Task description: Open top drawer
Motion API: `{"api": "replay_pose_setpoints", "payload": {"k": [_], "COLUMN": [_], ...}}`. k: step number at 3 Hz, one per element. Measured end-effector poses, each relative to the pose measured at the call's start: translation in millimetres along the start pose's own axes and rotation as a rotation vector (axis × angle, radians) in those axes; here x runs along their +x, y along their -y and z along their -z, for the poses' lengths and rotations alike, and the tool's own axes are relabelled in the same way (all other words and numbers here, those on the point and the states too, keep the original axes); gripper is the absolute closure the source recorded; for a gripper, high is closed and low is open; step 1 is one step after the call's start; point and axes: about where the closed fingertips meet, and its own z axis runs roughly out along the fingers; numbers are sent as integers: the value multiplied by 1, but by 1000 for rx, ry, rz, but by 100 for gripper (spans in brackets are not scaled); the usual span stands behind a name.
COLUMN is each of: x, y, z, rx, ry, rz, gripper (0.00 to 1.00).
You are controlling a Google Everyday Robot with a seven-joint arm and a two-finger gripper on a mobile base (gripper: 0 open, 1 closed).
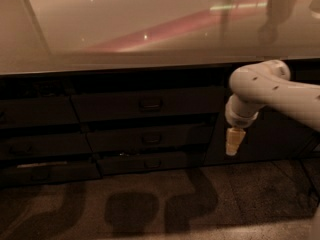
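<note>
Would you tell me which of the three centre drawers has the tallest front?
The top drawer, just under the countertop; the middle and bottom drawers are shallower. The gripper hangs to its lower right.

Cream pincer (234, 143) right of dark grey top drawer (110, 107).

No text, label, brand, number or sign can be read anywhere; the gripper (234, 144) hangs pointing downward before the dark cabinet door (272, 136), unmarked; the top drawer (112, 106), to its left and slightly higher, carries no legible marking on its front.
</note>
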Motion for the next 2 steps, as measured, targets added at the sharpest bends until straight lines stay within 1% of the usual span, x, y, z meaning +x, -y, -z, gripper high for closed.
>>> {"api": "replay_pose_setpoints", "payload": {"k": [1, 2], "x": [-51, -46], "y": [-17, -18], "z": [6, 1], "rx": [48, 60], "ry": [-93, -126], "rz": [105, 94], "gripper": [0, 0]}}
